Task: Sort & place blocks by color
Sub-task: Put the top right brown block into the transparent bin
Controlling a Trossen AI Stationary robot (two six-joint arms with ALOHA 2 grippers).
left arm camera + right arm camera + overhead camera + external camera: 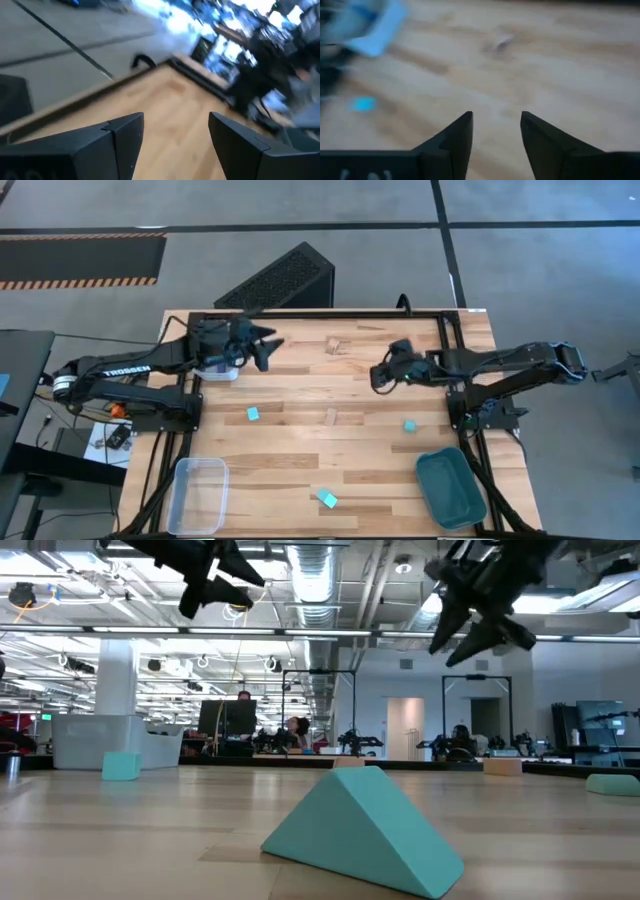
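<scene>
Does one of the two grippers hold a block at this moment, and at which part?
No. The left gripper and the right gripper both show only bare table between their open fingers. Nothing is held.

The table [300, 395] was of light wood planks set in a black frame and stood on a grey concrete floor [300, 205] crossed by dark seam lines. A strip of orange and black hazard tape [80, 280] ran along the floor at the far left, and a black perforated box [280, 280] lay tilted just beyond the table's far edge. Seen level across the tabletop, the room behind was a wide open hall with exposed ducts and pipes [320, 580] under the ceiling, rows of bright lights, a white column [115, 680] at the left, black metal frames [310, 705] and a pale door [405, 725] in the far wall.
</scene>
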